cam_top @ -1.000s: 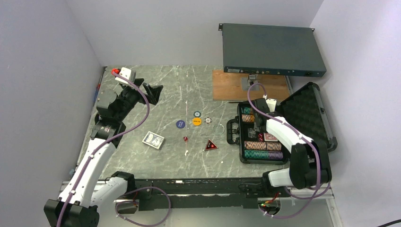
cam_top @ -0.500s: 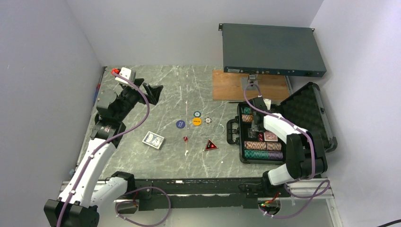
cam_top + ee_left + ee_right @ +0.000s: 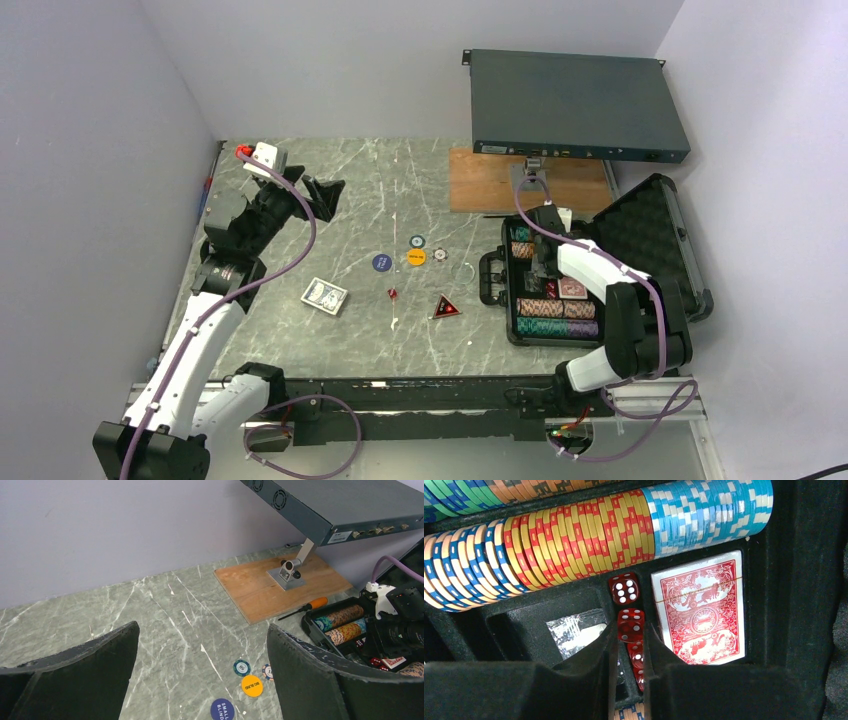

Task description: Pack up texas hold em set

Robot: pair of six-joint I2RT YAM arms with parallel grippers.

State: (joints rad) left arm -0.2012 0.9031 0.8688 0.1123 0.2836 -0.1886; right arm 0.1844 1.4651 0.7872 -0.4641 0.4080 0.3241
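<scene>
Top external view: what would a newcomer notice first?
The open black case at the right of the table, with the right end effector down inside it, its fingers flanking a row of red dice. Then the loose pieces mid-table: round buttons, a card deck, a red triangle.

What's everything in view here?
case: one, black, open, table's right
poker chips: rows, striped, in case
red deck: one, in case
dice: four seen, red, in case
die: one, red, mid-table
blue deck: one, on table
buttons: three, blue, yellow, teal, mid-table
loose chip: one, beside buttons
triangle: one, red, near case
rack-mount box: one, dark, back right
board: one, wooden, under box
screwdriver: one, orange-handled, by board
left gripper: open, above table
right gripper: in case, over dice
</scene>
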